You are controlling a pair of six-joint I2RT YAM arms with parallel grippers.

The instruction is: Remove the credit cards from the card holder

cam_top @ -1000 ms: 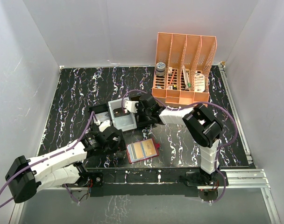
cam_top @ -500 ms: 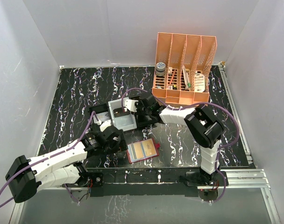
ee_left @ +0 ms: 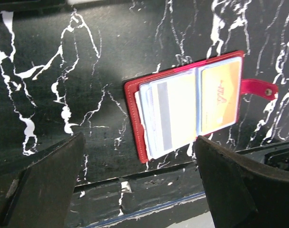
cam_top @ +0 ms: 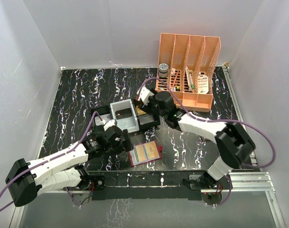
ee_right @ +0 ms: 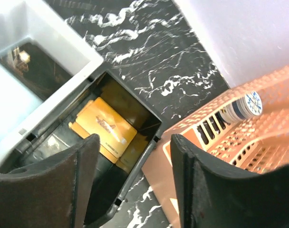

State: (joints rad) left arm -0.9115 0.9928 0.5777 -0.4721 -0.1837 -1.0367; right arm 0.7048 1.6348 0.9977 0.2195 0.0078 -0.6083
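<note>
The red card holder (cam_top: 145, 153) lies open on the mat near the front edge. In the left wrist view the card holder (ee_left: 135, 118) shows grey to pale blue cards (ee_left: 168, 116) in its left half and a tan-orange card (ee_left: 220, 97) in its right half, with the snap tab (ee_left: 258, 88) out to the right. My left gripper (cam_top: 123, 141) is open and empty just left of the holder (ee_left: 139, 187). My right gripper (cam_top: 148, 108) is open and empty above the black tray (ee_right: 132, 187). Tan-orange cards (ee_right: 104, 126) lie in a tray compartment.
The black compartmented tray (cam_top: 147, 124) with its grey insert (cam_top: 124, 115) sits mid-table. An orange rack (cam_top: 187, 71) holding a capped bottle (cam_top: 163, 69) and other items stands at the back right. White walls enclose the mat.
My right arm has swung its elbow to the right and its gripper has drawn back and up from the tray. My left gripper has shifted slightly towards the card holder.
</note>
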